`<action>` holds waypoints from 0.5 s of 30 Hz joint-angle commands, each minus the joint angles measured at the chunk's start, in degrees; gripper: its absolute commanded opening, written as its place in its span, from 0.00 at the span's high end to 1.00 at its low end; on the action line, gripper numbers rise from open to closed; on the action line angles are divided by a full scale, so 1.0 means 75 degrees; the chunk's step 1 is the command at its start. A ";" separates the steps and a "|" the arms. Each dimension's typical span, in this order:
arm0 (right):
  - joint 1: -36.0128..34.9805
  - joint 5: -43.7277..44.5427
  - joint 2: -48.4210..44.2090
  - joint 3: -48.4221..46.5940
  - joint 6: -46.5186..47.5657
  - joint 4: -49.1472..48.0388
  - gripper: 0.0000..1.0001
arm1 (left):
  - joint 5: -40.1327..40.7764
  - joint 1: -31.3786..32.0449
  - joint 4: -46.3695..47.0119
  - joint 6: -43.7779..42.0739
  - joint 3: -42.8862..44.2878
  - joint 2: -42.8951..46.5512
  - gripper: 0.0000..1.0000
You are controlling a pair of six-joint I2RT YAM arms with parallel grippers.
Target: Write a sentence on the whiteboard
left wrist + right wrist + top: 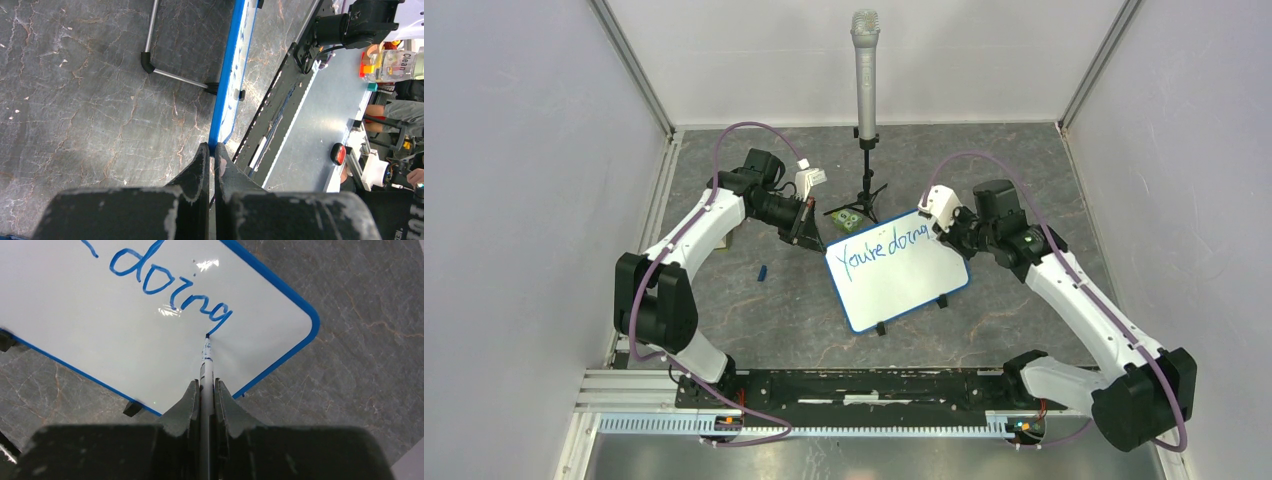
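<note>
Marker (206, 365) on whiteboard (904, 290), microphone (865, 70) behind — green object (848, 220), blue cap (762, 272) nearby

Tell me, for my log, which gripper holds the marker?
The right gripper, shut on the marker; the left gripper pinches the whiteboard by its blue edge instead.

A white whiteboard (904, 290) edged in blue bears blue writing (884, 245), on a dark grey table (774, 300) veined pale like marble; white arms (689, 235) with black joints trail purple cables (754, 124).
</note>
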State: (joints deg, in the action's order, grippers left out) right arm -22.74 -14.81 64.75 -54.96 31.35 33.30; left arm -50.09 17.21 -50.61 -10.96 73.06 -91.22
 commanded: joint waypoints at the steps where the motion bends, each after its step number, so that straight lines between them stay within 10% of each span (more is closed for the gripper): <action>1: 0.0027 -0.0242 -0.0195 0.0214 0.0062 0.0115 1.00 | -0.0107 0.0002 -0.0061 -0.0407 0.0065 0.0082 0.97; 15: -0.0290 -0.1736 -0.0091 -0.0746 -0.0162 0.0677 1.00 | 0.0018 0.0000 -0.0063 -0.0455 0.0284 -0.0077 0.97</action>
State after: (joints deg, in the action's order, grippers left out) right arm -24.62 -21.87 65.21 -55.44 30.68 36.56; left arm -50.06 17.21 -50.72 -10.96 73.19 -91.35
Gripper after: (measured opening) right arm 0.153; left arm 0.046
